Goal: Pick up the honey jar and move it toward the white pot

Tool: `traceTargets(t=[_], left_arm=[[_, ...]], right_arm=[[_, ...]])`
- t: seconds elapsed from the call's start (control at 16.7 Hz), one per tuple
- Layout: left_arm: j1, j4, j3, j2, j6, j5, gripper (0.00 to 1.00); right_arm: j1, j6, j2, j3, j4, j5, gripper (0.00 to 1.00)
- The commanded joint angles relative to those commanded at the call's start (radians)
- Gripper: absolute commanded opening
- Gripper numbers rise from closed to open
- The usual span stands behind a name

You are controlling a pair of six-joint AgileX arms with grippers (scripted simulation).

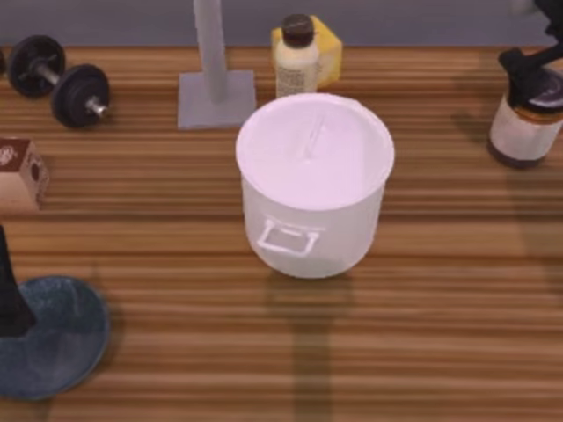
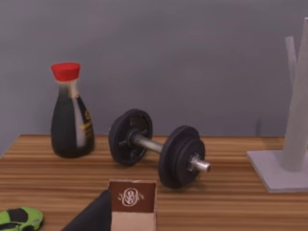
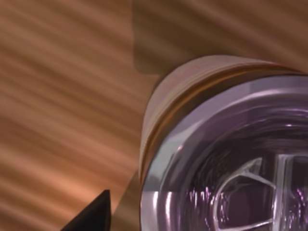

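The right end effector (image 1: 535,66) sits at the far right of the bench (image 1: 422,352), directly over the honey jar (image 1: 525,123); whether its fingers are apart or clamped on the jar cannot be told, since only its dark body shows above the lid. In the right wrist view the jar's dark lid (image 3: 231,163) with its pale emblem fills the frame from close above, an amber band beneath it and one dark fingertip (image 3: 94,214) beside the jar. The jar stands upright near the bench's right edge, well apart from the white pot (image 1: 312,189), which occupies the centre with its flat lid on and its rectangular side handle facing the near edge. Behind the pot stand a cream bottle (image 1: 296,57) with a brown cap, a yellow block (image 1: 327,44) just behind that, and a grey stand (image 1: 215,88) to their left. A dumbbell (image 1: 62,79) lies at far left, with a brown box (image 1: 19,171) nearer. The left arm (image 1: 10,299) is parked at the left edge above a blue disc (image 1: 66,334); its dark fingertip is in view. Its wrist view also shows a red-capped sauce bottle (image 2: 71,113) and a green toy car (image 2: 19,219).
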Motion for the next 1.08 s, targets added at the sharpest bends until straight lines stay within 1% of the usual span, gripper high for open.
traceTargets(t=[0.24, 0.6, 0.84, 1.08], left_arm=[[0.0, 0.0, 0.0, 0.0, 0.0, 0.0, 1.0], [0.0, 0.0, 0.0, 0.0, 0.0, 0.0, 1.0], [0.0, 0.0, 0.0, 0.0, 0.0, 0.0, 1.0], [0.0, 0.0, 0.0, 0.0, 0.0, 0.0, 1.0]], right_arm=[[-0.002, 0.0, 0.001, -0.019, 0.019, 0.0, 1.0], [0.008, 0.008, 0.013, -0.158, 0.172, 0.002, 1.0], [0.009, 0.009, 0.015, -0.168, 0.183, 0.002, 1.0], [0.009, 0.009, 0.015, -0.168, 0.183, 0.002, 0.7]])
